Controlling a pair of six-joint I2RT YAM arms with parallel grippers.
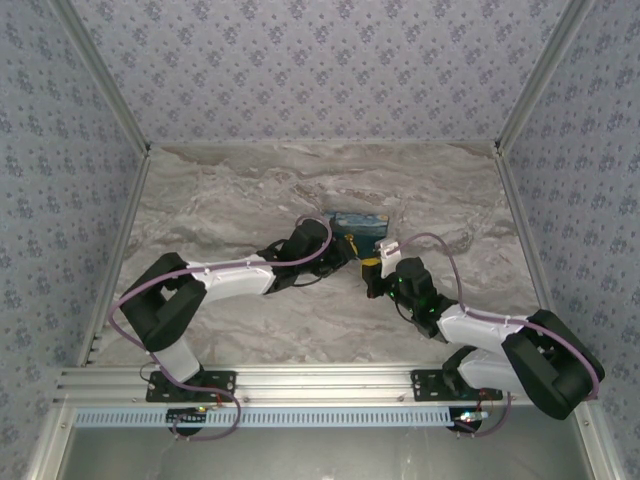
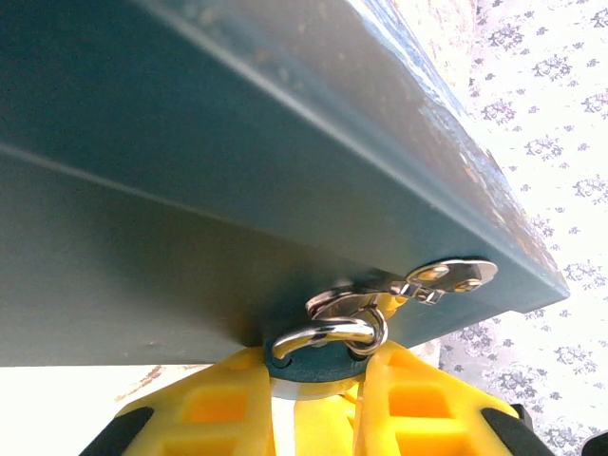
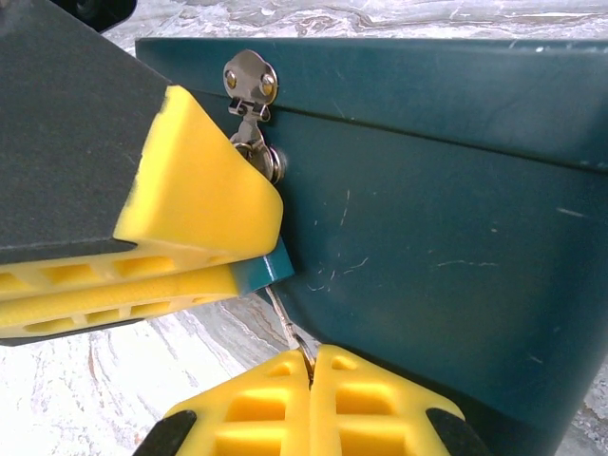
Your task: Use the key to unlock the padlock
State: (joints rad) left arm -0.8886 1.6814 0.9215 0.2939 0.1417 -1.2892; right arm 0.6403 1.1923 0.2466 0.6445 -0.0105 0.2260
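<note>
The padlock (image 2: 313, 369) has a teal body and a silver shackle (image 2: 328, 332) hooked through the box's silver clasp (image 2: 446, 277). My left gripper (image 2: 313, 375) is shut on the padlock body, one yellow finger on each side. In the right wrist view the padlock (image 3: 266, 268) shows as a teal corner between those fingers (image 3: 199, 204). My right gripper (image 3: 311, 353) is shut on the key (image 3: 288, 323). Its thin silvery shaft slants up to the lock's underside and its head is hidden between the pads. From above, the left gripper (image 1: 347, 252) and the right gripper (image 1: 373, 268) meet at the box's front.
The dark teal box (image 1: 358, 222) sits mid-table on the marble top (image 1: 230, 200), its front wall (image 3: 446, 218) close to both grippers. Patterned walls (image 1: 320, 60) enclose the table at the back and sides. Open marble lies to the left and right of the box.
</note>
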